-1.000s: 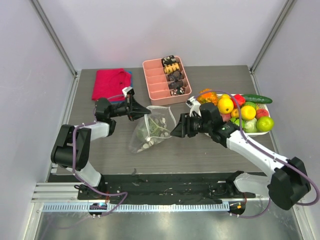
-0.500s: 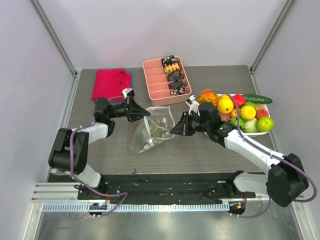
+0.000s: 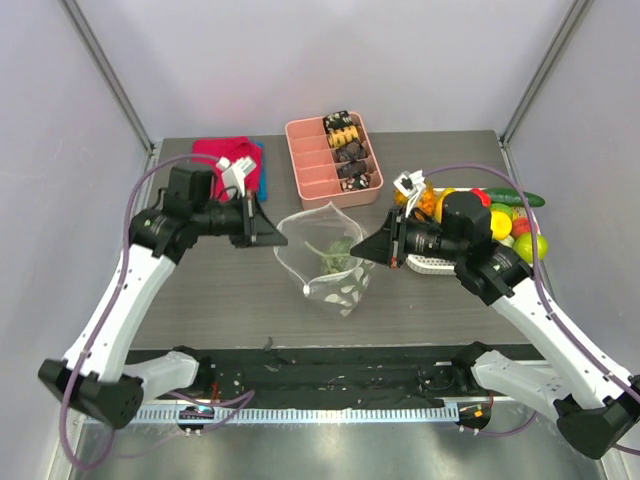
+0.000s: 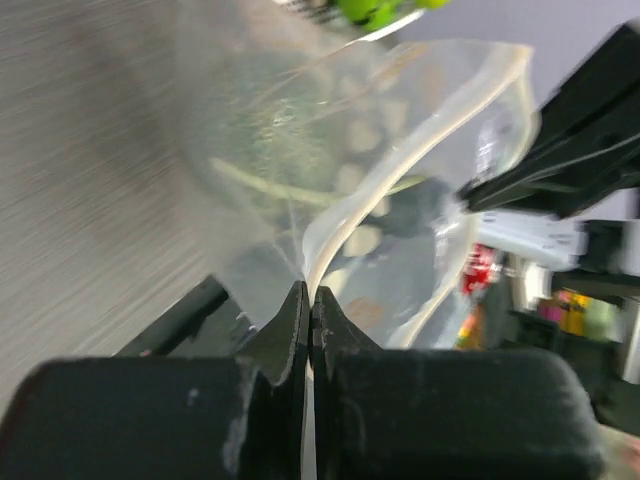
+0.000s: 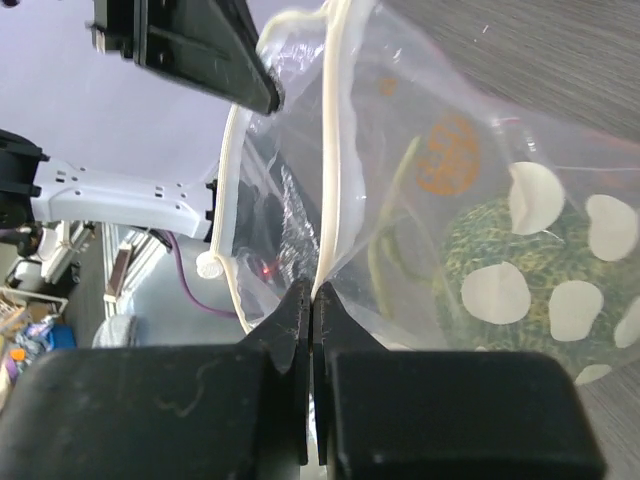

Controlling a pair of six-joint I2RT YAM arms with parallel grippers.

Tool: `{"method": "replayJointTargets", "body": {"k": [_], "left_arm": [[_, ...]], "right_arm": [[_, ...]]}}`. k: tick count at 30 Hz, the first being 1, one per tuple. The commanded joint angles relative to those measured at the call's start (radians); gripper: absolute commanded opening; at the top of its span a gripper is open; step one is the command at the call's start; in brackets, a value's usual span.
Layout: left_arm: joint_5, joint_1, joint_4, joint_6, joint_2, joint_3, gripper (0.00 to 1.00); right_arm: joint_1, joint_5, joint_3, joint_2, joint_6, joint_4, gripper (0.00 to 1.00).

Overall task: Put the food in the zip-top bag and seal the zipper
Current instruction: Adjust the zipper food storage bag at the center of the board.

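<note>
Clamping tight, left gripper (image 3: 279, 241) and right gripper (image 3: 354, 262) pinch opposite zip-top bag (image 3: 335, 280) rims.

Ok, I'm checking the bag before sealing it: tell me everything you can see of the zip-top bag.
The zip-top bag is a clear, soft plastic pouch with white dots, hanging mouth-up and open between the left gripper and right gripper, each shut on its rim. Its pale zipper strip with white slider is unsealed. Green food lies inside.
</note>
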Motion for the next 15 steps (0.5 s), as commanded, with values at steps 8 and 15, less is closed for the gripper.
{"method": "replayJointTargets", "body": {"k": [8, 15], "left_arm": [[-0.271, -0.137, -0.139, 0.259, -0.116, -0.238, 0.0], [-0.236, -0.146, 0.034, 0.182, -0.012, -0.221, 0.0]], "right_arm": [[0.014, -0.039, -0.051, 0.01, -0.307, -0.179, 0.01], [-0.051, 0.145, 0.048, 0.094, -0.453, -0.242, 0.01]]}}
